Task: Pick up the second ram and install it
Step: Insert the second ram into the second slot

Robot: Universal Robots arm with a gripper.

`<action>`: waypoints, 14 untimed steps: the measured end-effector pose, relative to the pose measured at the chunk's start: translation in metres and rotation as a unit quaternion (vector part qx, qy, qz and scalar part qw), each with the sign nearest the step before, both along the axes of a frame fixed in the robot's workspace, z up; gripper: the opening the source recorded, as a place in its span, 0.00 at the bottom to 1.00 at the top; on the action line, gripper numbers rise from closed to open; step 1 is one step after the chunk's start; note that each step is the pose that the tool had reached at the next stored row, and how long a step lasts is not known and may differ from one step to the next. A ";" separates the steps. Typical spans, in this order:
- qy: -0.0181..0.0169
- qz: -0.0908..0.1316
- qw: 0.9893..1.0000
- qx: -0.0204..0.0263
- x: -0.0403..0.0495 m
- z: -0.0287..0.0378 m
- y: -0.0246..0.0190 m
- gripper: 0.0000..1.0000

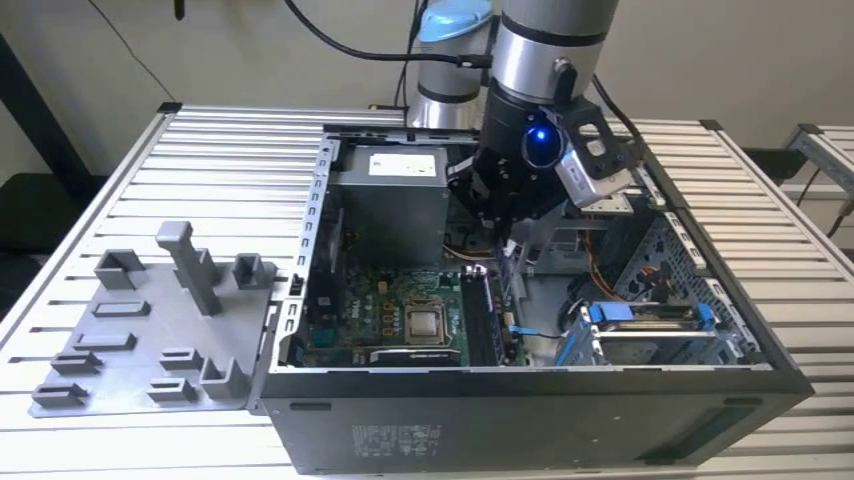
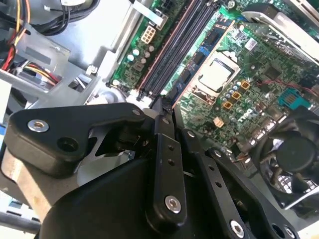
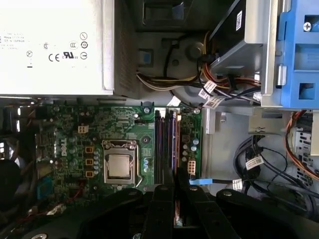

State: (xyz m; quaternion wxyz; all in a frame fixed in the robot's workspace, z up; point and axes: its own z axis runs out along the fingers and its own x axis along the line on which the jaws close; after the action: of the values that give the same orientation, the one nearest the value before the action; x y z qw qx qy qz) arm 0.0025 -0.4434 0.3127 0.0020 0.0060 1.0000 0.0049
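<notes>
Overhead, the single arm reaches down into the open computer case (image 1: 534, 425), which lies on its side on the slatted desk (image 1: 227, 150). The gripper (image 1: 503, 240) hangs in the narrow gap between the grey power supply (image 1: 387, 195) and the drive cage with its blue caddy (image 1: 647, 325) on the exterior view's right. Metal walls hem the case on all sides, so the only free way in is from above. In the first wrist view the gripper (image 3: 174, 189) has its fingers drawn tight on a thin strip seen edge-on, the second ram (image 3: 175, 211), held just above the parallel memory slots (image 3: 164, 144); whether it touches a slot cannot be told. Inside the case sit one green motherboard (image 3: 75, 134), one square processor (image 3: 119, 166) beside the slots, one bundle of coloured cables (image 3: 219, 94) near the cage, and one black fan (image 2: 294, 154) in the second wrist view. Just beside the case, on the exterior view's left, one grey holder tray (image 1: 134, 330) carries several low blocks and one tall post. Bare slats lie open around it.
</notes>
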 end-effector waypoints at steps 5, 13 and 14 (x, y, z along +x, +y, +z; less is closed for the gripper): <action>0.000 0.000 1.000 0.000 -0.0003 -0.0090 -0.0012 0.14; 0.000 0.000 1.000 0.000 -0.0015 -0.0236 -0.0124 0.14; 0.000 0.000 1.000 -0.001 -0.0016 -0.0252 -0.0134 0.14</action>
State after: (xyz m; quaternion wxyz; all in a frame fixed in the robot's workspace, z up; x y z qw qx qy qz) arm 0.0009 -0.4567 0.2875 0.0020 0.0061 1.0000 0.0044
